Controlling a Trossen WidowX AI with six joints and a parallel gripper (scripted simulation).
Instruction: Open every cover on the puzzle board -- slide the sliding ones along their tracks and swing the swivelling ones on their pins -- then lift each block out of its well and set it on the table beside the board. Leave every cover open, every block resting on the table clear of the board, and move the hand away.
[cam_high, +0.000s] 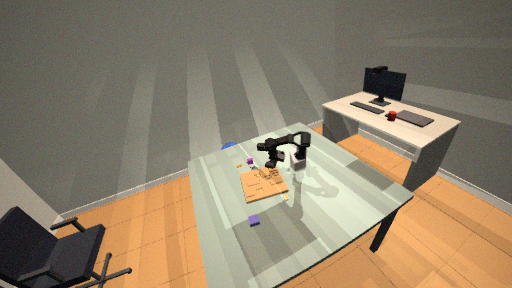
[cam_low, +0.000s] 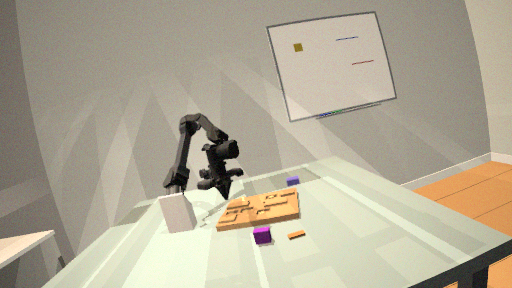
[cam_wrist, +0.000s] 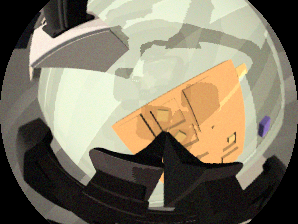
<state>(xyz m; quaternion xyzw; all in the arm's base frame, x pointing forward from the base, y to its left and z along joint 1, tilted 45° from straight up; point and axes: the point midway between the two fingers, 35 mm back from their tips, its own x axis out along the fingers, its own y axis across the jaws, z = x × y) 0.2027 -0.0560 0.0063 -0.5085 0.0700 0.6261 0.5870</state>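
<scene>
The orange-tan puzzle board (cam_high: 252, 196) (cam_low: 280, 213) (cam_wrist: 232, 102) lies on the table, with same-coloured covers and dark slots. Several squarish openings show in the wrist view; I cannot tell how far each cover is open. My gripper (cam_high: 270, 166) (cam_low: 226, 197) (cam_wrist: 164, 135) is shut and empty, tips down, by the board edge nearest the arm's base. A magenta block (cam_high: 250, 161) (cam_low: 262, 235), a flat orange block (cam_high: 239, 165) (cam_low: 296, 234), a violet block (cam_high: 254, 220) (cam_low: 293, 180) (cam_wrist: 264, 126) and a yellow block (cam_high: 285, 197) (cam_wrist: 242, 69) lie on the table beside the board.
A pale box-like pedestal (cam_high: 297, 162) (cam_low: 177, 213) (cam_wrist: 82, 50) stands under the arm's base, beside the board. A desk (cam_high: 345, 105) with a monitor (cam_high: 385, 84) stands beyond the table. An office chair (cam_high: 75, 250) stands to the left.
</scene>
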